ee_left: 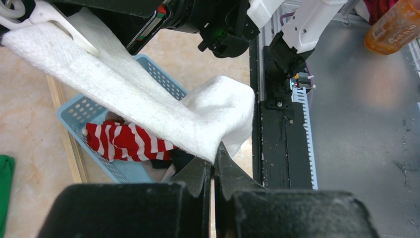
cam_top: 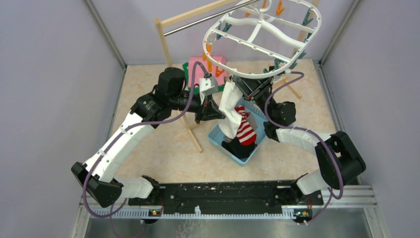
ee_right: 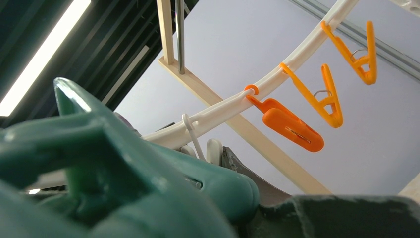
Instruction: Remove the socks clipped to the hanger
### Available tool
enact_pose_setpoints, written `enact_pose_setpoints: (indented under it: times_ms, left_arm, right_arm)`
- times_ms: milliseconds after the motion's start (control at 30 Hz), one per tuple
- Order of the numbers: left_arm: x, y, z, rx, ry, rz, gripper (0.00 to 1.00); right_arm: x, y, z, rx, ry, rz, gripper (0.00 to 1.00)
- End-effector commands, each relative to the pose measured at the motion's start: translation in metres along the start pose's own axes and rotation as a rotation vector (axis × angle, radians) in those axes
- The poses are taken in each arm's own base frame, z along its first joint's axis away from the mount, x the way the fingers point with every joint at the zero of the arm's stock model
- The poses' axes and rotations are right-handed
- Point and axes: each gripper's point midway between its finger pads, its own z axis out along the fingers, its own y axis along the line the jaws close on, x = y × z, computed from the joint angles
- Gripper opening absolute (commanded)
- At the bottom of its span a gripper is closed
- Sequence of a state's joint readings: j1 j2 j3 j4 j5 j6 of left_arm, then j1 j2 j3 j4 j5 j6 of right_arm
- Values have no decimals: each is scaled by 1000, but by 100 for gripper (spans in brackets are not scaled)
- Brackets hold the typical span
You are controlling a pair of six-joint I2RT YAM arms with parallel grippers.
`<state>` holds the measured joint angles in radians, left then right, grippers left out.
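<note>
The white hanger (cam_top: pixel 262 29) hangs tilted at the back, with teal and orange clips on its rim. A white sock (cam_top: pixel 229 101) hangs from a clip at its near rim. My left gripper (cam_top: pixel 219 115) is shut on the sock's lower part; in the left wrist view the gripper (ee_left: pixel 214 159) pinches the sock's (ee_left: pixel 148 109) edge. My right gripper (cam_top: pixel 246 87) reaches up to the same rim and is closed on the sock's white clip (ee_right: pixel 148 173). A red-and-white striped sock (cam_top: pixel 245 131) and black socks lie in the blue basket (cam_top: pixel 218 135) below.
A wooden rack (cam_top: pixel 166 42) with a metal bar (cam_top: pixel 208 17) stands behind. Pink (cam_top: pixel 198 67) and green (cam_top: pixel 187 69) cloths lie at its foot. Empty orange clips (ee_right: pixel 294 129) hang along the hanger rim (ee_right: pixel 223 106). An orange bottle (ee_left: pixel 393 25) lies near the arm bases.
</note>
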<state>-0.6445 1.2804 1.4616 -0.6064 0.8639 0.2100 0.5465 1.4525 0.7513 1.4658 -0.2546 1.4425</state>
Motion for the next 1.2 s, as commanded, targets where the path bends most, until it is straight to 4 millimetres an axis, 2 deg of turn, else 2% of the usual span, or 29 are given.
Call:
enact_pose_setpoints:
  times_ms: [0, 167, 233, 267, 367, 467, 567, 667, 767, 867, 900, 1000, 1167]
  left_arm:
    - [0, 1, 1, -10, -1, 0, 0]
    - [-5, 6, 3, -20, -5, -9, 0]
    - [-14, 3, 2, -6, -24, -4, 0]
    - [-19, 0, 1, 10, -33, -2, 0]
    - [-26, -9, -2, 54, -49, 5, 0]
    - [-28, -14, -4, 71, -51, 6, 0]
    - [-27, -13, -4, 67, -50, 9, 0]
    - [-25, -10, -2, 56, -45, 11, 0]
    - [-19, 4, 0, -5, -28, 14, 0]
    - [-14, 19, 2, -78, -22, 18, 0]
    - [-13, 24, 3, -100, -24, 16, 0]
    - [-4, 38, 8, -158, -18, -9, 0]
    - [6, 42, 17, -142, -12, -56, 0]
  right_arm:
    - [-14, 80, -6, -290, -52, -98, 0]
    - [-7, 72, -7, -261, -11, -127, 1]
    - [-3, 66, -8, -253, 13, -129, 30]
    - [-1, 64, -9, -256, 25, -128, 41]
    - [0, 53, -12, -243, 76, -113, 60]
    - [-5, 41, -22, -202, 86, -142, 97]
    - [-6, 22, -29, -98, 87, -192, 99]
    - [4, 6, -35, 7, 137, -274, 99]
    - [11, -4, -46, 88, 164, -312, 99]
    - [12, -9, -65, 157, 149, -334, 99]
    - [12, -2, -70, 170, 135, -361, 99]
    - [25, -13, -86, 291, 182, -435, 99]
    - [46, -17, -98, 288, 244, -378, 96]
